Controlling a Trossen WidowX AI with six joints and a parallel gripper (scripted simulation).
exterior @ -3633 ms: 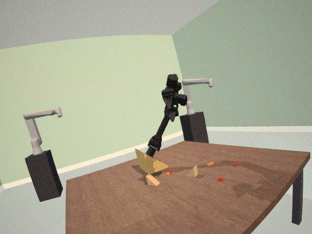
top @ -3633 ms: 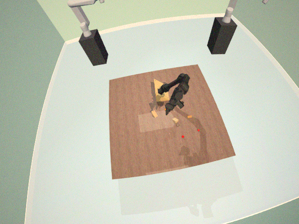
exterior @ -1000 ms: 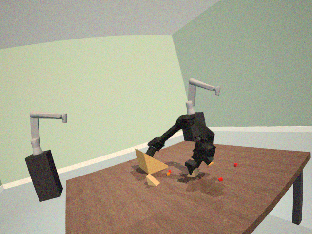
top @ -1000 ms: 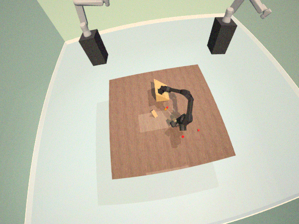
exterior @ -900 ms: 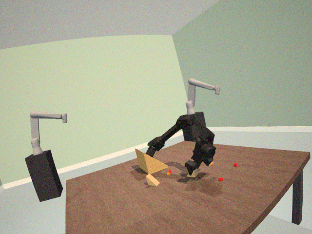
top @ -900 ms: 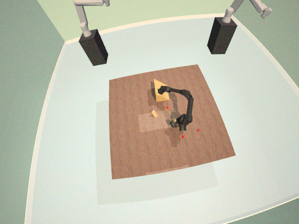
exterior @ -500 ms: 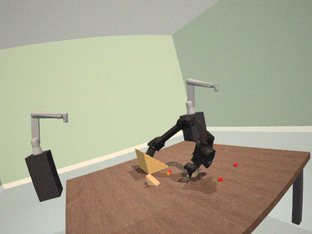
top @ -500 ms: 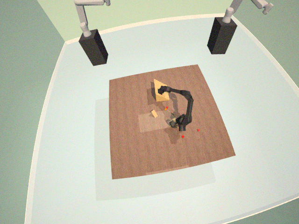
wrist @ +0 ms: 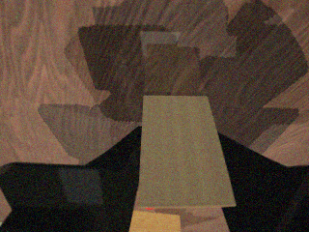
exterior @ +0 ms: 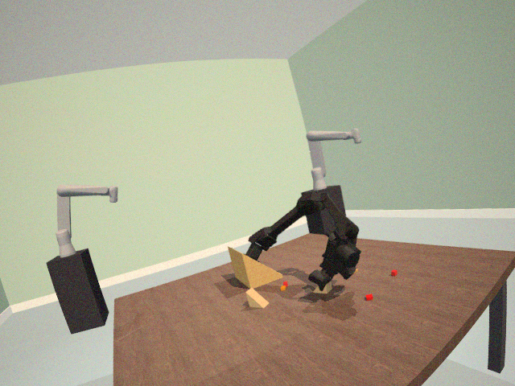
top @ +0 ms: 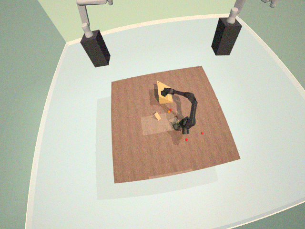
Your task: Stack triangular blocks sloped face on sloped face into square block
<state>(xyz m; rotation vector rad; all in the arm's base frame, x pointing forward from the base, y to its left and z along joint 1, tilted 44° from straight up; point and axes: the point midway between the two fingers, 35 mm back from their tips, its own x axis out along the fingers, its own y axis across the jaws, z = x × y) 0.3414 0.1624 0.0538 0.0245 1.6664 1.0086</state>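
One triangular block (exterior: 327,287) (wrist: 181,159) is on or just above the table, with a broad face toward the wrist camera. My gripper (top: 176,125) (exterior: 322,284) (wrist: 173,132) is low over it and shut on it, with a black finger against each side. The fingers hide much of this block in the top and exterior views, and its underside is hidden. The other triangular block (top: 157,116) (exterior: 257,299) lies apart on the table, left of the gripper in the top and exterior views, with a sloped face showing.
The large yellow wedge (top: 165,98) (exterior: 246,268) (wrist: 154,223) stands at the arm's mount. A red cube (top: 170,109) (exterior: 285,284) and an orange piece (top: 168,111) (exterior: 283,288) lie between wedge and gripper. Two more red cubes (top: 186,139) (top: 202,133) (exterior: 368,297) (exterior: 394,273) lie beyond the gripper.
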